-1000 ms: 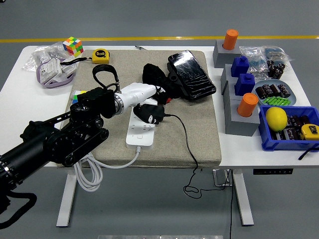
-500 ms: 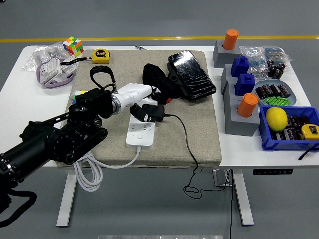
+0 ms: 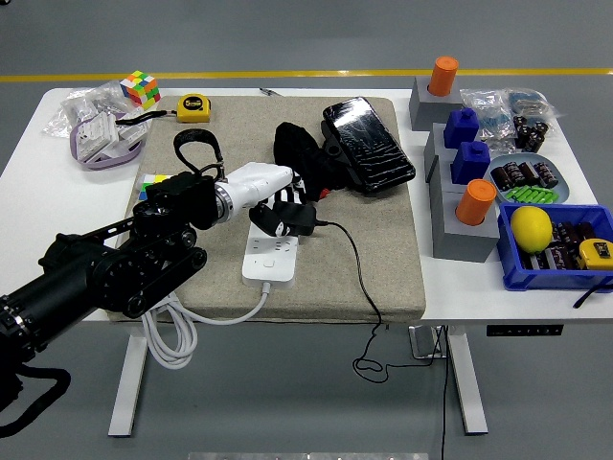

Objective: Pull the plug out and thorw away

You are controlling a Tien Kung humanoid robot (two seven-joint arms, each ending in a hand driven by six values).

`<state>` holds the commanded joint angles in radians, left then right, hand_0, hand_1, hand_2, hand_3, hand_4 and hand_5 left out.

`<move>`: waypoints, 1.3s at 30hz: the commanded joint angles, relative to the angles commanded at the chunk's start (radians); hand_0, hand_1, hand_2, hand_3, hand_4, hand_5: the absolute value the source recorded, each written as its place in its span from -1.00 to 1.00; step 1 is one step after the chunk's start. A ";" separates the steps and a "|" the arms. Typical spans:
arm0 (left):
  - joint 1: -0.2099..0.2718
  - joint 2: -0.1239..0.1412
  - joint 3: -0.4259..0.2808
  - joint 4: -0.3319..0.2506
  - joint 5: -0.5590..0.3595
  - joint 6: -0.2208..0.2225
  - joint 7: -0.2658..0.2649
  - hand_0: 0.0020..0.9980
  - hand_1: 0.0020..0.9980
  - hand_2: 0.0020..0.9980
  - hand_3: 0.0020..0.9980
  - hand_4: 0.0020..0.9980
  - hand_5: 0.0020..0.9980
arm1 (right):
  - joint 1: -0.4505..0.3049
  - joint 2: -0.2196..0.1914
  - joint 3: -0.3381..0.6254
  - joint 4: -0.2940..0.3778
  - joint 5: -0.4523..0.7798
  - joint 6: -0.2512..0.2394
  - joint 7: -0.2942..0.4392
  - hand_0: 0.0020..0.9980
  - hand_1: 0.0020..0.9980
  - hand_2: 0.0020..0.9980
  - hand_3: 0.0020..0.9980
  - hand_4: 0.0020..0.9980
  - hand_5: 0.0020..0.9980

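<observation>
head view, and your left hand point(image 3: 271, 195) is clamped on the black plug point(image 3: 292, 218). compared to a second ago it's barely moved, so it's still right over the far end of the white power strip point(image 3: 270, 255) now. cord point(image 3: 356, 278) trails off the near right of the mat point(image 3: 278, 206). pulling doesn't look done yet, tossing's next.

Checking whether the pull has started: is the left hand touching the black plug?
Touching. Head view: the left hand's fingers wrap the plug above the power strip, no gap visible.
</observation>
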<state>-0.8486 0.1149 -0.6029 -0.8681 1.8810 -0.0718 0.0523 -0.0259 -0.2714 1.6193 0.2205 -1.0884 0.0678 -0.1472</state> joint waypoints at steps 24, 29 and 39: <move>0.017 -0.064 0.087 -0.111 -0.070 0.060 -0.041 -0.16 -0.11 -0.08 0.09 0.46 -1.00 | -0.007 0.006 -0.001 0.002 0.002 0.003 0.002 0.15 0.32 0.35 0.19 1.00 -0.05; 0.028 -0.087 0.124 -0.042 -0.102 0.079 -0.061 0.09 0.03 0.03 0.13 0.69 -1.00 | -0.008 0.006 -0.004 0.001 0.001 0.005 0.001 0.15 0.32 0.35 0.19 1.00 -0.05; 0.038 -0.085 0.127 -0.027 -0.128 0.063 -0.058 0.48 0.51 0.50 0.61 1.00 -0.86 | -0.011 0.008 0.000 -0.001 -0.004 0.010 0.002 0.15 0.32 0.35 0.19 1.00 -0.05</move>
<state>-0.8107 0.0295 -0.4761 -0.8954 1.7534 -0.0087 -0.0053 -0.0366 -0.2637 1.6196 0.2200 -1.0920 0.0776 -0.1454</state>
